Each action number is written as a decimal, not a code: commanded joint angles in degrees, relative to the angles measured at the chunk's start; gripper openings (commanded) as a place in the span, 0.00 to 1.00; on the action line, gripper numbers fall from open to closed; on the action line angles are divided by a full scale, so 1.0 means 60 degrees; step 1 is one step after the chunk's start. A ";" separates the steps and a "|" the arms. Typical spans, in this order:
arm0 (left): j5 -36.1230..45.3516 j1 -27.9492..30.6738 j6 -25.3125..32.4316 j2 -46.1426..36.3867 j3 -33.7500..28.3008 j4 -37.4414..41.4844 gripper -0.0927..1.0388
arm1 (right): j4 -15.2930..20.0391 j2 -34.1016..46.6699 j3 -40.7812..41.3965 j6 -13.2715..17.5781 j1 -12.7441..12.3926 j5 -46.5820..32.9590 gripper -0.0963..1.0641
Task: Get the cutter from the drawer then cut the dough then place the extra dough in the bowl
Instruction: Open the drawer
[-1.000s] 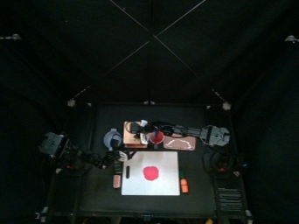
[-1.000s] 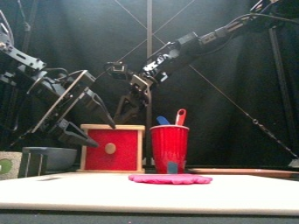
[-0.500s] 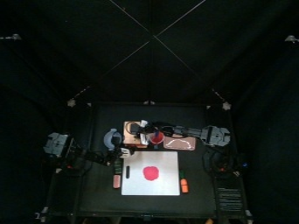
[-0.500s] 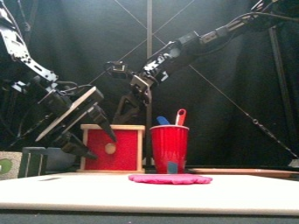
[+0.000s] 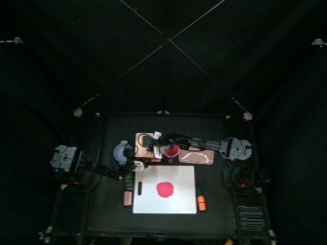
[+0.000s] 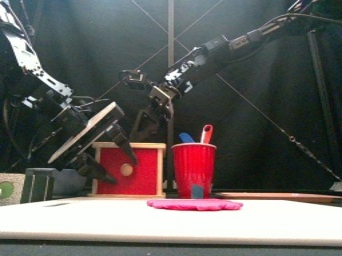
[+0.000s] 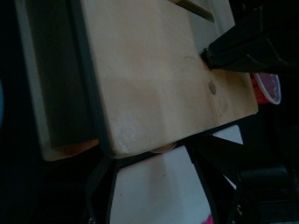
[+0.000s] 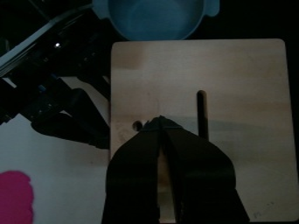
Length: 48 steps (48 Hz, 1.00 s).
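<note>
Front view, wooden box point(image 6: 147, 150), red drawer front point(image 6: 144, 176) facing forward, left gripper point(image 7: 149, 157) jaws wide, right gripper point(image 8: 158, 124) jaws pinched together above.

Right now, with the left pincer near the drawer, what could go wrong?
The left pincer is open close to the red drawer front; a pull could drag the whole wooden box unless the right pincer, shut over its top, presses down. The red cup stands close beside the box and might tip if the box shifts.
</note>
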 commanded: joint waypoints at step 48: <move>0.0220 -0.0732 0.0000 -0.0044 -0.0117 -0.0088 0.59 | -0.0059 0.0088 -0.0059 0.0000 0.0015 0.0015 0.13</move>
